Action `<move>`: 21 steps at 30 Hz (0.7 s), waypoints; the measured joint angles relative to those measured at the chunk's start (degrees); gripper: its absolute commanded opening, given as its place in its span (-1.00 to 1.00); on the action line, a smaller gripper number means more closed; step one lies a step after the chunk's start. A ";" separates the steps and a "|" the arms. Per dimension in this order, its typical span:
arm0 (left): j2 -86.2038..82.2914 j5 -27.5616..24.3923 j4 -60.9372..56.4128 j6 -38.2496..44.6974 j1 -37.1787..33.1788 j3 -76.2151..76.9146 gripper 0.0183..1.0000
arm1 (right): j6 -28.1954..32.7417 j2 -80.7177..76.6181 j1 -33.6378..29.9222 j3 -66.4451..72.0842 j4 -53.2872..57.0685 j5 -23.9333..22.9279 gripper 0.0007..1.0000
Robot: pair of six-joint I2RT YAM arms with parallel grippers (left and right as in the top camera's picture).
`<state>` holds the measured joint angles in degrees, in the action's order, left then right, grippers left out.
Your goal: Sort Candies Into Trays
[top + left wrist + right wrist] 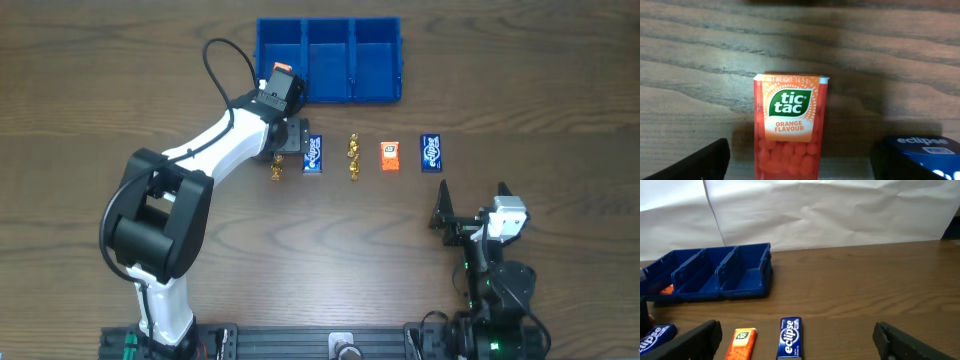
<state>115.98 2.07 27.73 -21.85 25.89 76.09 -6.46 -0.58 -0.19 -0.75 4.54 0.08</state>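
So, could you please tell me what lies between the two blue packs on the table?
In the top view, gold-wrapped candies and an orange box lie in a row between one blue pack and the other blue pack.

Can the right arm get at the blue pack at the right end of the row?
Probably yes: the right gripper is open, and only bare table separates it from the blue pack.

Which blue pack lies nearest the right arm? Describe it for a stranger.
In front of the blue tray runs a row of candies. The blue pack is at that row's right end, beside the orange box; the other blue pack lies by the left hand.
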 measured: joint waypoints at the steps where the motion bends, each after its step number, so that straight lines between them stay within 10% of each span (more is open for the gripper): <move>1: 0.00 -0.07 -0.15 -0.07 -0.04 0.00 0.65 | 0.00 0.00 0.00 0.00 0.00 0.00 1.00; 10: 0.02 -0.46 -0.35 -0.37 -1.18 0.00 -0.29 | 0.00 0.00 0.00 0.00 0.00 0.02 1.00; 21: 0.02 -0.46 -0.31 -0.46 -1.20 0.09 -0.53 | 0.00 0.00 0.00 0.00 0.00 0.02 1.00</move>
<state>116.01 1.61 27.42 -22.31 24.69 76.18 -6.46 -0.58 -0.19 -0.75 4.54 0.10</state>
